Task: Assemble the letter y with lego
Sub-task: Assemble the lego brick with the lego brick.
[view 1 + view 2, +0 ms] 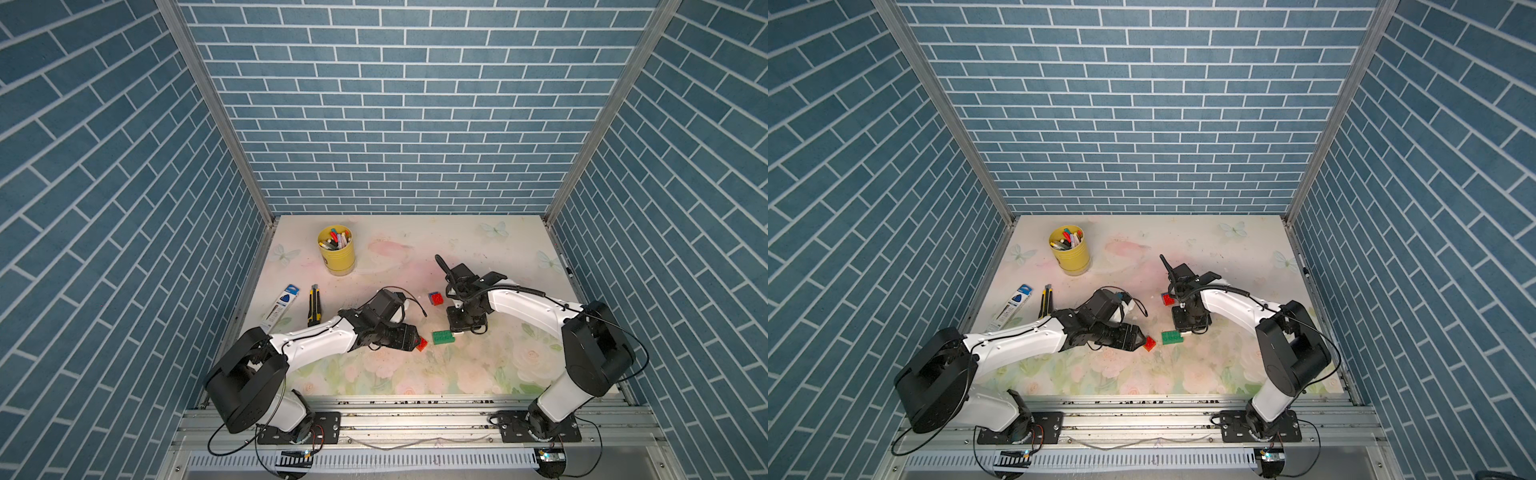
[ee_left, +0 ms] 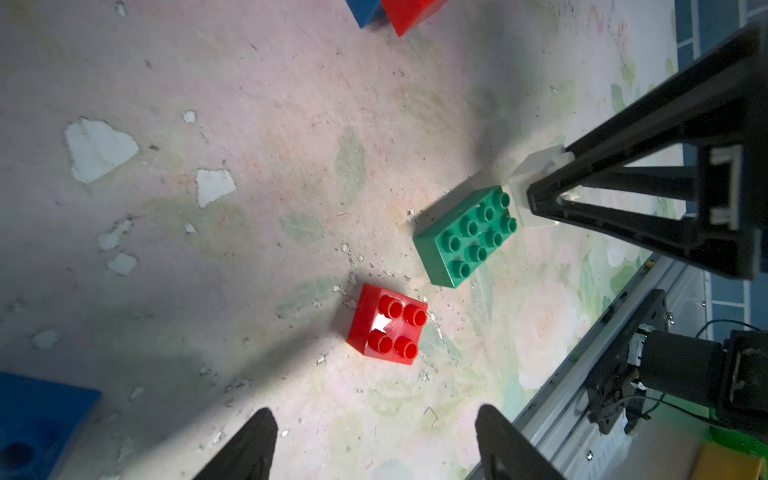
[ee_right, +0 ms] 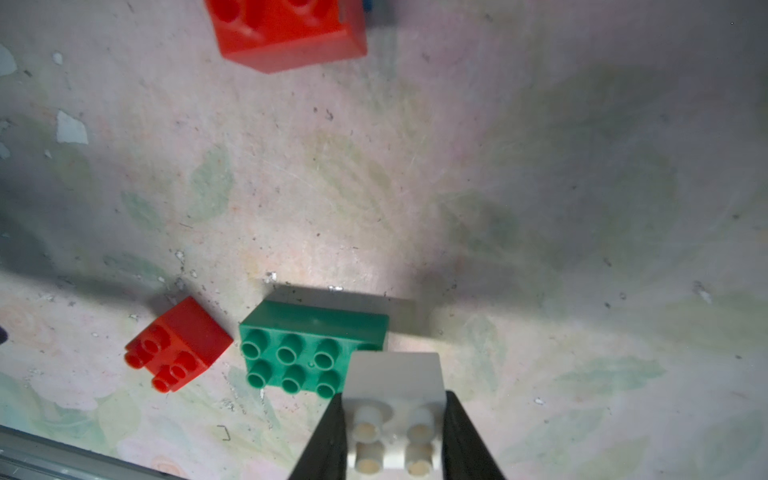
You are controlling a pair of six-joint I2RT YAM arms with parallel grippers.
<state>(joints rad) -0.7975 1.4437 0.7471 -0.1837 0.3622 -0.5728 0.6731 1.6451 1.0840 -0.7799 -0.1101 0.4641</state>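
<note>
Lego, six bricks, not yet forming the letter y, spread on the floral worktop (image 1: 457, 376).

1. Green rectangle brick (image 1: 443, 336): lies flat with studs up, mid-worktop, between the two arms.
2. Red square brick (image 1: 422, 343): studs up, just beside one short end of the green rectangle brick. It is apart from it and skewed to it, directly ahead of the left gripper (image 2: 376, 442).
3. White square brick (image 3: 395, 372): clamped between the fingers of the right gripper (image 3: 394, 395) at the green brick's other short end. Whether the two touch cannot be told.
4. Second red square (image 1: 436, 299): farther back on the worktop beside the right arm, with a blue square (image 2: 365, 10) touching it.
5. Second blue square (image 2: 39, 419): close at the left gripper's side, seen only in the left wrist view and blurred.

Left gripper: jaws spread, holding nothing, low over the worktop.

Sundries: yellow cup of markers (image 1: 337, 254) at back left. Utility knife (image 1: 314, 306) and flat packet (image 1: 280, 306) lie side by side near the left edge.
</note>
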